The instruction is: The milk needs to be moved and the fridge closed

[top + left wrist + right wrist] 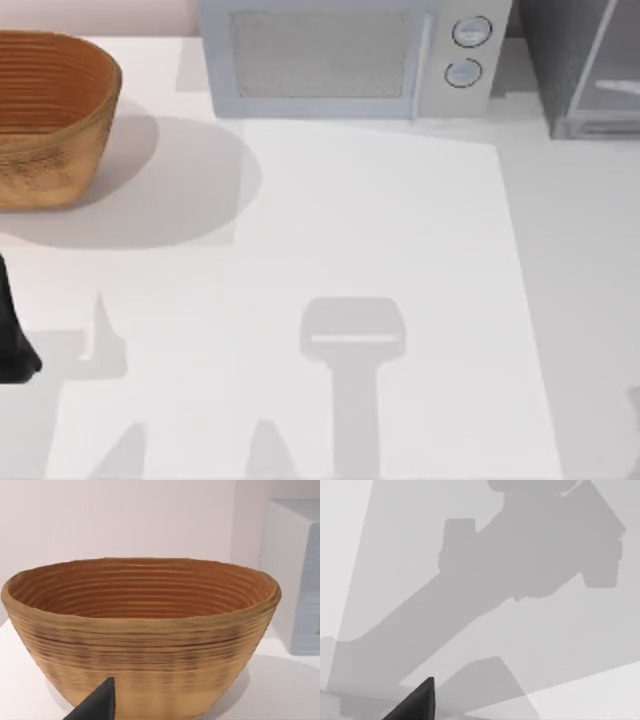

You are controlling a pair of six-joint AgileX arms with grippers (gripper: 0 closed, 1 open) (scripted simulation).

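White tabletop (400, 250) ran under pale walls, crossed by grey shadows of the arms. At its far right corner stood the fridge (585, 65), a grey speckled cabinet with a translucent door panel in a pale frame; whether that door was shut or ajar could not be told from above. No milk carton could be made out on the table, in the woven basket or in either pincer.

Just left of the fridge, along the far edge, sat a light grey microwave (345, 55) with two round knobs on its right side. At the far left corner rested the woven basket (45, 120), brown and ribbed, its hollow bare in the left wrist view (140, 630), with the microwave's side beside it.

Left gripper (15, 340) hung at the table's left edge, nearer than the basket; one dark fingertip (97, 705) showed before the basket wall, touching nothing, and how far the pincer was open could not be told. One dark fingertip (417, 702) of the right gripper hovered over bare tabletop and shadow, its opening likewise beyond telling.
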